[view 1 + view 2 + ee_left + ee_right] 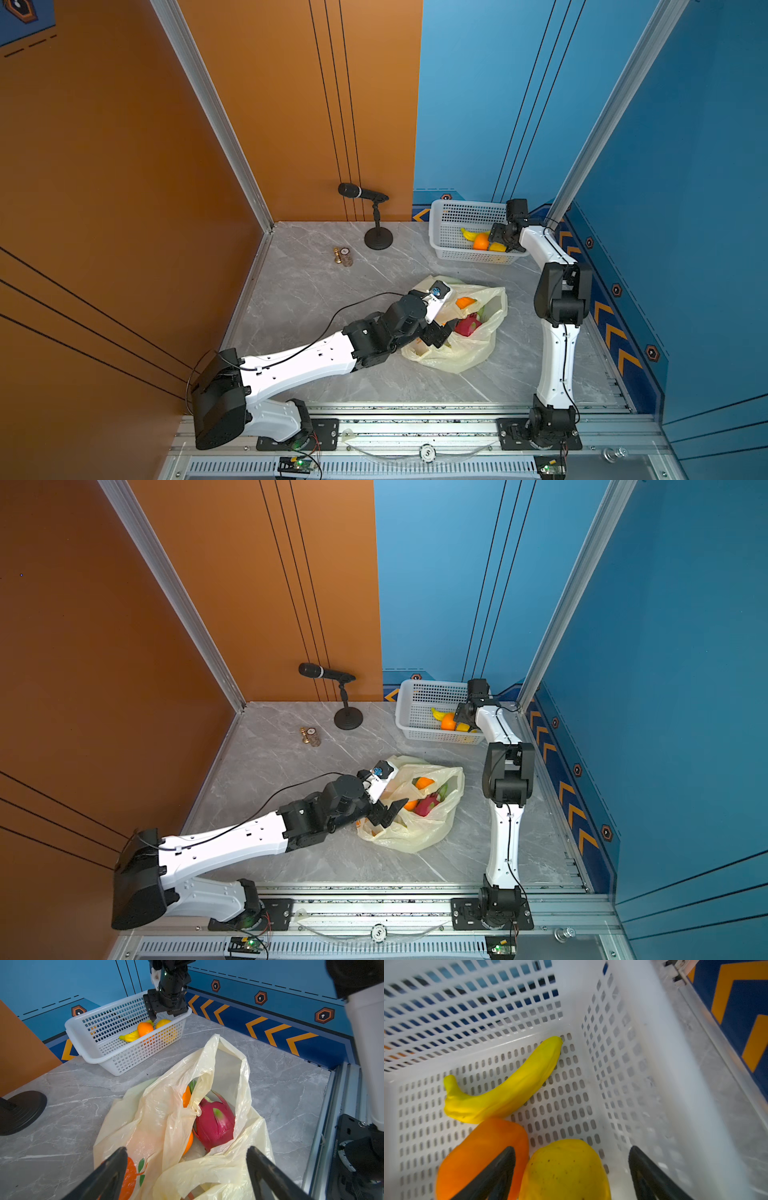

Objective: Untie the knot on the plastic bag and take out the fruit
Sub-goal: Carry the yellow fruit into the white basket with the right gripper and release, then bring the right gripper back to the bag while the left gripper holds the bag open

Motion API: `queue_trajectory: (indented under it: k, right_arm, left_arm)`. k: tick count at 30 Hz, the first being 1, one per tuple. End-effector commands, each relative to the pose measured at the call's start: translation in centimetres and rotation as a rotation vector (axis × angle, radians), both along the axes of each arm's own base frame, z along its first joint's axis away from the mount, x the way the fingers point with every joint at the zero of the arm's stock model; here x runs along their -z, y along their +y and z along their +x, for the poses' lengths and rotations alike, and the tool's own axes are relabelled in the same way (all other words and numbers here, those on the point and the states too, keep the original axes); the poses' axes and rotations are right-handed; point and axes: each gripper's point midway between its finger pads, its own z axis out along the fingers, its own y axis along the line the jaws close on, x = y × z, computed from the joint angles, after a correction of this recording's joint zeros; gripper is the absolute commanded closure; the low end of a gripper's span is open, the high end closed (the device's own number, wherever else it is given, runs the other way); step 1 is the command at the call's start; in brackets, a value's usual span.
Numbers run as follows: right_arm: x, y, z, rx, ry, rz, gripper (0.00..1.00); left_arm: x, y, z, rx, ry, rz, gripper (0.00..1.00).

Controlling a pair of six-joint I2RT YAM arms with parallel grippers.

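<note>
The pale-yellow plastic bag (457, 353) (158, 1109) lies on the marble table with its mouth gaping; the knot is out of view. Inside it show a pink dragon fruit (216, 1124) (428, 805) and an orange (465, 302) (186, 1097). My left gripper (187, 1148) (440, 334) hovers open over the bag's near edge, with nothing between its fingers. My right gripper (572, 1148) (496, 241) is open down inside the white basket (449, 216). A yellow lemon (564, 1167) lies between its spread fingers without touching them, and an orange (481, 1153) lies beside it.
A yellow banana (504, 1088) also lies in the basket, which stands at the back right against the blue wall. A black microphone on a round stand (376, 224) and two small trinkets (343, 255) sit at the back left. Aluminium rails run along the front edge.
</note>
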Motion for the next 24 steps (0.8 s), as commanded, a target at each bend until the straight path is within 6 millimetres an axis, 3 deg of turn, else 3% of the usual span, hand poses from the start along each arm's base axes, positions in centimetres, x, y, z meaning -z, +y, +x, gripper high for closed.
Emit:
queue_trajectory:
  k: [1,3,7,12,14,18,24]
  right_arm:
    - [-6.2,0.7,-1.3,0.004,-0.128,0.04,0.13]
    - [-9.1,1.1,-2.9,-0.009,-0.187,0.063,0.13]
    - [-12.1,2.9,-7.3,-0.062,-0.246,0.106,0.13]
    - [-14.6,7.7,-13.6,-0.217,-0.296,0.175,0.13]
    - [-15.0,9.8,-16.1,-0.28,-0.315,0.238,0.13]
    - [-14.8,13.8,-21.6,-0.394,-0.316,0.357,0.17]
    - [-12.0,16.5,-28.9,-0.452,-0.2,0.378,0.21]
  left_arm:
    - [-0.1,0.4,0.4,-0.067,0.065,-0.022,0.17]
    - [0.3,0.7,0.7,-0.094,0.104,-0.029,0.22]
    - [1.4,1.2,1.5,-0.131,0.171,-0.045,0.3]
    - [2.5,1.0,2.2,-0.136,0.23,-0.048,0.42]
    - [3.5,1.0,2.2,-0.134,0.25,-0.026,0.44]
    - [3.4,0.3,2.8,-0.128,0.284,-0.036,0.46]
    - [5.9,-0.3,2.2,-0.105,0.37,-0.004,0.48]
